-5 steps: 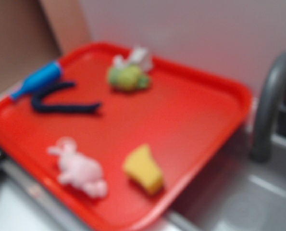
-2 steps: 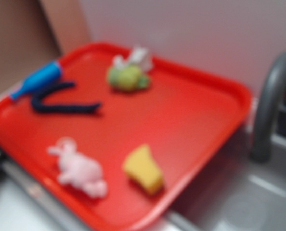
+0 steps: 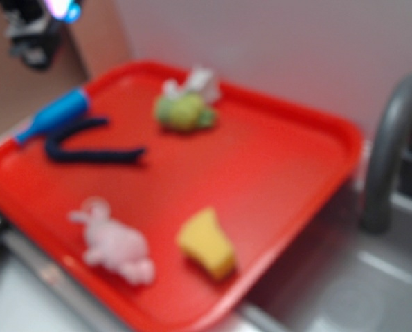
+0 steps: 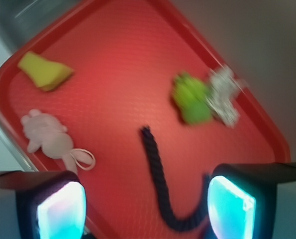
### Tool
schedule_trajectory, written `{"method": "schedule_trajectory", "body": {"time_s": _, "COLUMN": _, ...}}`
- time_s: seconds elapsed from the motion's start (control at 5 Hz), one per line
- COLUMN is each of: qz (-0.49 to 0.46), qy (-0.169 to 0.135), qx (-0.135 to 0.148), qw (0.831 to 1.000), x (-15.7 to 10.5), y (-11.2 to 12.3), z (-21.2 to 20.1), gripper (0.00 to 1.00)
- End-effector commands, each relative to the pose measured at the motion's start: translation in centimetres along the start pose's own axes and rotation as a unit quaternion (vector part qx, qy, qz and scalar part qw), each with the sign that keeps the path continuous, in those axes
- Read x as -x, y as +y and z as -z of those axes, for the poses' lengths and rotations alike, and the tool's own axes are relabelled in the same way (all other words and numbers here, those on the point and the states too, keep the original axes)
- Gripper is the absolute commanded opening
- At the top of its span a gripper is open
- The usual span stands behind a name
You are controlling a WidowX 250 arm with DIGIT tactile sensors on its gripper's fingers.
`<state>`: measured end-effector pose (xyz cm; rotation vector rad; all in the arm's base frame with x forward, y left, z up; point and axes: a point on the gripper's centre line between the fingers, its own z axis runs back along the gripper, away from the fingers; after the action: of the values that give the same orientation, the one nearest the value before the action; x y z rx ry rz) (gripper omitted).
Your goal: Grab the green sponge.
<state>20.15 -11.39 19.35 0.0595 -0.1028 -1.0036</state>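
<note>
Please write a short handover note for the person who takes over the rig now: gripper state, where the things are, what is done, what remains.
Gripper: open, empty, high above the tray's far left corner.
Green sponge (looks yellow): near front edge of the tray, beside the pink bunny, untouched.
Done: nothing grasped.
Left: move over the sponge, descend, close on it.

Red tray (image 3: 309, 159) (textured), green sponge (image 3: 207, 243), pink bunny (image 3: 114, 243), dark rope (image 3: 88, 146)

One red tray (image 3: 309, 124) is being shown, on which six items are being counted: one yellow sponge (image 3: 207, 243), one pink plush bunny (image 3: 114, 242), one green plush toy (image 3: 185, 111), one crumpled white object, one dark rope (image 3: 88, 149), one blue bottle-shaped object (image 3: 53, 115).
</note>
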Motion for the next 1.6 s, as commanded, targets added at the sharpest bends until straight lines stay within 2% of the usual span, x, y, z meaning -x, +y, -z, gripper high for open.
{"method": "schedule_trajectory", "body": {"time_s": 0.0, "qz": 0.249, "qy": -0.021, "qx": 0.014, "qw": 0.968, "x": -4.1, "y": -7.4, "z": 0.3, "gripper": 1.0}}
{"method": "schedule_trajectory", "body": {"time_s": 0.2, "qz": 0.256, "qy": 0.001, "qx": 0.041, "qw": 0.966, "x": -4.9, "y": -8.7, "z": 2.9, "gripper": 1.0}}
{"method": "schedule_trajectory", "body": {"time_s": 0.4, "qz": 0.232, "qy": 0.034, "qx": 0.041, "qw": 0.971, "x": -5.4, "y": -9.1, "z": 5.3, "gripper": 1.0}}
{"method": "schedule_trajectory", "body": {"time_s": 0.6, "qz": 0.198, "qy": 0.066, "qx": 0.02, "qw": 0.978, "x": -6.7, "y": -9.0, "z": 8.1, "gripper": 1.0}}
{"method": "schedule_trajectory", "body": {"time_s": 0.8, "qz": 0.224, "qy": 0.052, "qx": 0.022, "qw": 0.973, "x": -7.4, "y": -10.0, "z": 10.2, "gripper": 1.0}}
{"method": "schedule_trajectory", "body": {"time_s": 1.0, "qz": 0.237, "qy": 0.048, "qx": 0.035, "qw": 0.97, "x": -8.2, "y": -10.6, "z": 11.9, "gripper": 1.0}}
{"method": "schedule_trajectory", "body": {"time_s": 1.4, "qz": 0.257, "qy": 0.072, "qx": 0.036, "qw": 0.963, "x": -10.1, "y": -11.2, "z": 13.8, "gripper": 1.0}}
